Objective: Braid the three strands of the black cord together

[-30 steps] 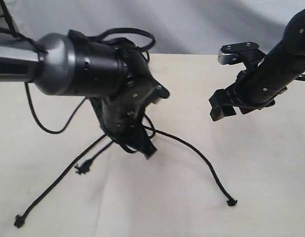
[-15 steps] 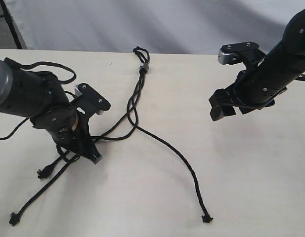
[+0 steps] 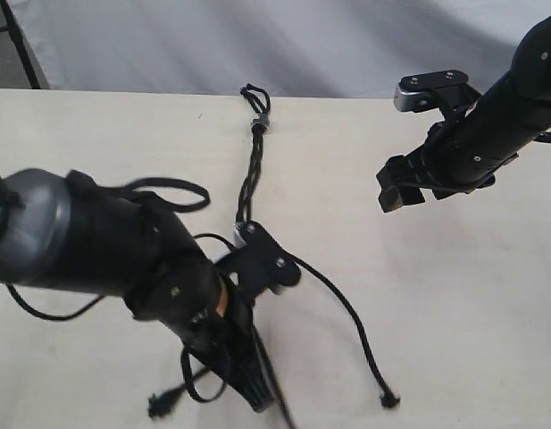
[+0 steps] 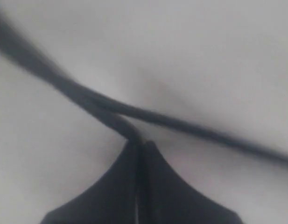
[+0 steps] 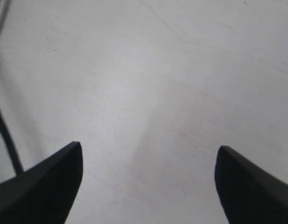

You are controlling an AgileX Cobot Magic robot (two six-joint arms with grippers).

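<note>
Visibly, left gripper (image 4: 141, 145) pinches 1 of 3 strands (image 3: 346, 313).

One black cord (image 3: 250, 179) lay on one table (image 3: 489, 340) beneath two robot arms (image 3: 96, 241); of its strands (image 3: 346, 313), two knotted ends (image 3: 388, 399) were in plain sight.

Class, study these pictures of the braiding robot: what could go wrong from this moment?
1. The left hand is shut on one strand while a second strand crosses at its tips; a pull could drag both and tangle them.
2. The right hand hangs open, clear of the cord, so nothing pins the braided part; a pull may slide or loosen it.
</note>
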